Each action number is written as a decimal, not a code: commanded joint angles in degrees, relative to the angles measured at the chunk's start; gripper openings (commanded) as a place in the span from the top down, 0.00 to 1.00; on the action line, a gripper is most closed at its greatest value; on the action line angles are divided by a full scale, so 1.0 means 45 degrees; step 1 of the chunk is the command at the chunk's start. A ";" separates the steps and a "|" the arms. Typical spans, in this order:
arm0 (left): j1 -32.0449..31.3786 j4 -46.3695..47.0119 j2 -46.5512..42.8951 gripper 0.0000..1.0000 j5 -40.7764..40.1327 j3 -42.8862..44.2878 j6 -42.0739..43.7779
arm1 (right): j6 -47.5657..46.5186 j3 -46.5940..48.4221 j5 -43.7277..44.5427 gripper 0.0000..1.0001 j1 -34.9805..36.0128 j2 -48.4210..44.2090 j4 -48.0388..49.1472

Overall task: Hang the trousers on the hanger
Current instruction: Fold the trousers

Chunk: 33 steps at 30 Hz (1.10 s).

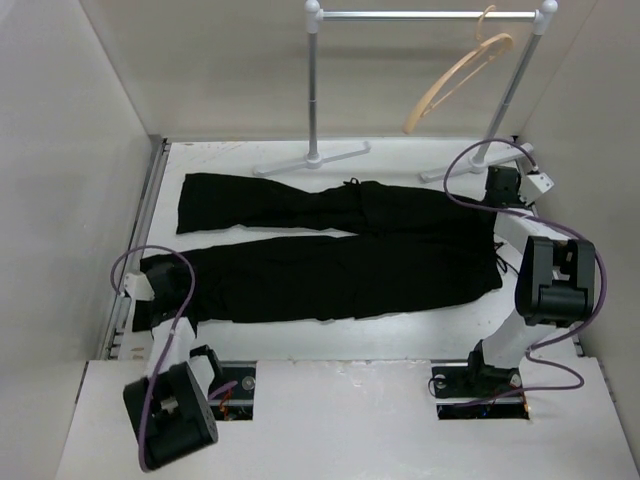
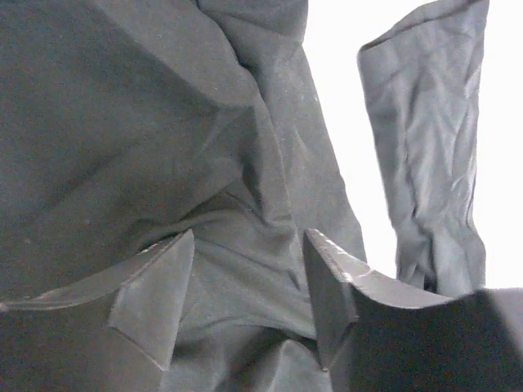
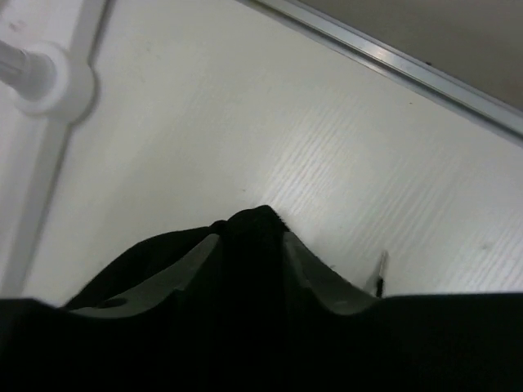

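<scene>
Down near the left edge of the table (image 1: pixel 400 335), the left gripper (image 1: pixel 160 287) has its fingers (image 2: pixel 155 302) spread over the hem of one leg, cloth bunched between them but not pinched. Toward the far right corner, the right gripper (image 1: pixel 500 190) is opening at the waistband, a black fold poking out between its fingers (image 3: pixel 315 273). The trousers (image 1: pixel 340 270) lie flat across the middle, legs pointing left. Along the far edge, the hanger (image 1: pixel 455 80) hangs tilted from the rail (image 1: pixel 430 15).
</scene>
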 commanded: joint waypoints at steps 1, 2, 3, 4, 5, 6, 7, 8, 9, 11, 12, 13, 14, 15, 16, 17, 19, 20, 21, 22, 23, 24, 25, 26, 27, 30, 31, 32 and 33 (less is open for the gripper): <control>0.0225 -0.3210 -0.1507 0.42 0.0552 -0.0086 0.0477 | 0.0190 0.0530 0.0785 0.40 0.0193 0.0023 0.0356; -0.0183 -0.3407 -0.1898 0.40 0.0494 0.0207 0.0478 | 0.0151 0.0492 0.0669 0.28 0.0368 -0.0210 0.0376; -0.0690 -0.3467 -0.2096 0.38 0.0397 0.0480 0.0439 | 0.0112 0.0337 0.0610 0.21 0.0602 -0.0580 0.0414; -0.1198 -0.3448 -0.2194 0.36 0.0183 0.0851 0.0419 | 0.0092 0.0103 0.0590 0.17 0.0798 -0.0989 0.0512; -0.1783 -0.3506 -0.2234 0.35 -0.0147 0.1280 0.0400 | 0.0092 -0.0189 0.0570 0.15 0.1090 -0.1457 0.0667; -0.2369 -0.3584 -0.2254 0.34 -0.0653 0.1767 0.0419 | 0.0072 -0.0502 0.0531 0.13 0.1421 -0.1926 0.0746; -0.2819 -0.3662 -0.2273 0.34 -0.1065 0.2140 0.0439 | 0.0053 -0.0718 0.0512 0.12 0.1657 -0.2298 0.0786; -0.3559 -0.3798 -0.2273 0.33 -0.1803 0.2743 0.0439 | 0.0053 -0.1068 0.0569 0.11 0.1949 -0.2766 0.0805; -0.4108 -0.3780 -0.2157 0.33 -0.2449 0.3174 0.0439 | 0.0053 -0.1497 0.0667 0.11 0.2416 -0.3332 0.0825; -0.5046 -0.3547 -0.1322 0.33 -0.3564 0.3975 0.0400 | -0.0006 -0.2182 0.0745 0.15 0.2965 -0.4115 0.0883; -0.5263 -0.3313 -0.0756 0.34 -0.3801 0.4289 0.0400 | 0.0033 -0.2610 0.0707 0.23 0.3258 -0.4544 0.0942; -0.5381 -0.2905 0.0139 0.36 -0.3919 0.4678 0.0400 | 0.0033 -0.2962 0.0610 0.32 0.3551 -0.4915 0.1000; -0.5363 -0.2437 0.1135 0.39 -0.3843 0.5011 0.0361 | 0.0033 -0.3372 0.0590 0.52 0.3902 -0.5345 0.0981; -0.5266 -0.1968 0.2073 0.43 -0.3668 0.5343 0.0283 | 0.0110 -0.3647 0.0551 0.66 0.4137 -0.5600 0.0943; -0.5111 -0.1499 0.3068 0.45 -0.3473 0.5695 0.0205 | 0.0189 -0.3939 0.0396 0.76 0.4449 -0.5912 0.0884; -0.4993 -0.1166 0.3987 0.45 -0.3336 0.6065 0.0108 | 0.0305 -0.4232 0.0259 0.81 0.4703 -0.6205 0.0787; -0.4662 -0.0851 0.5687 0.45 -0.3159 0.6982 0.0009 | 0.0637 -0.4799 -0.0150 0.81 0.5230 -0.6694 0.0669; -0.4467 -0.0773 0.6353 0.44 -0.3042 0.7374 -0.0107 | 0.0755 -0.5072 -0.0346 0.80 0.5523 -0.6929 0.0591; -0.4291 -0.0714 0.6901 0.44 -0.2925 0.7726 -0.0205 | 0.0872 -0.5385 -0.0445 0.78 0.5758 -0.7202 0.0610; -0.4076 -0.0655 0.7467 0.45 -0.2847 0.8097 -0.0225 | 0.0970 -0.5678 -0.0542 0.75 0.6031 -0.7398 0.0630; -0.3919 -0.0616 0.7956 0.45 -0.2711 0.8429 -0.0225 | 0.1029 -0.5913 -0.0524 0.71 0.6324 -0.7554 0.0552; -0.3744 -0.0654 0.8483 0.47 -0.2458 0.8819 -0.0206 | 0.1107 -0.6166 -0.0466 0.66 0.6501 -0.7749 0.0513; -0.3491 -0.0751 0.9010 0.49 -0.2243 0.9113 -0.0225 | 0.1223 -0.6459 -0.0446 0.61 0.6619 -0.7945 0.0493; -0.3275 -0.0752 0.9499 0.50 -0.2047 0.9329 -0.0322 | 0.1399 -0.6713 -0.0562 0.56 0.6697 -0.8140 0.0493; -0.3099 -0.0772 0.9949 0.51 -0.1833 0.9524 -0.0400 | 0.1478 -0.6928 -0.0621 0.52 0.6775 -0.8316 0.0493; -0.2669 -0.0675 1.0849 0.63 -0.1441 0.9877 -0.0576 | 0.1615 -0.7418 -0.0700 0.50 0.7068 -0.8804 0.0415; -0.2571 -0.0636 1.1084 0.70 -0.1382 0.9974 -0.0577 | 0.1634 -0.7516 -0.0680 0.50 0.7127 -0.8980 0.0338; -0.2454 -0.0616 1.1260 0.77 -0.1381 1.0072 -0.0577 | 0.1673 -0.7594 -0.0641 0.50 0.7166 -0.9117 0.0259; -0.2337 -0.0596 1.1397 0.85 -0.1459 1.0150 -0.0558 | 0.1712 -0.7672 -0.0583 0.50 0.7167 -0.9331 0.0143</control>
